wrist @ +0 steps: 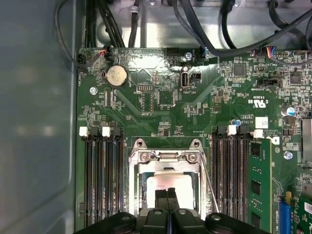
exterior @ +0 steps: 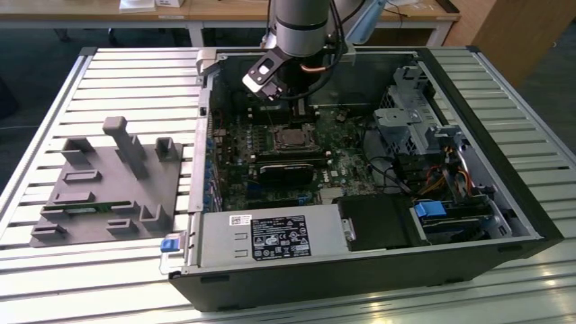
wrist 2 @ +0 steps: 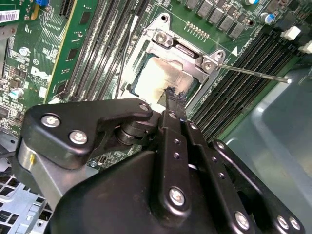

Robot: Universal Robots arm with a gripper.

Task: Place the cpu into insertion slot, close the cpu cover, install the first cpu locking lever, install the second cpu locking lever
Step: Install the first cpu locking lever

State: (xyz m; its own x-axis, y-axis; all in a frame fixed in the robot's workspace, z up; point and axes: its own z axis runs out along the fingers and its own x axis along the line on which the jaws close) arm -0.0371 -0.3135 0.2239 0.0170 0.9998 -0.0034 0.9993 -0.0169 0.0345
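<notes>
The cpu [wrist 2: 158, 78] lies in the insertion slot [exterior: 290, 138] on the green motherboard, its pale silver top [wrist: 168, 181] showing through the window of the cpu cover [wrist: 168, 161]. The cover looks lowered flat around the chip, with its hinge end [wrist 2: 185, 48] on the far side from the gripper. My gripper [wrist 2: 173, 95] hangs straight over the chip with its black fingers pressed together, tips [wrist: 168, 194] just above or touching the metal top; I cannot tell which. A thin silver locking lever [wrist 2: 253, 72] sticks out sideways from the socket, unlatched, and appears as a slanted rod [wrist: 210, 187] in the first wrist view.
Long black memory slots [wrist: 102, 185] flank the socket, with a green module [wrist: 260, 185] in one. A black card [exterior: 288, 172] lies below the socket. The grey power supply box [exterior: 261, 239], the drive cage [exterior: 414, 128] and cables [exterior: 441, 179] crowd the case. A grey fixture plate [exterior: 108, 182] sits on the slatted table.
</notes>
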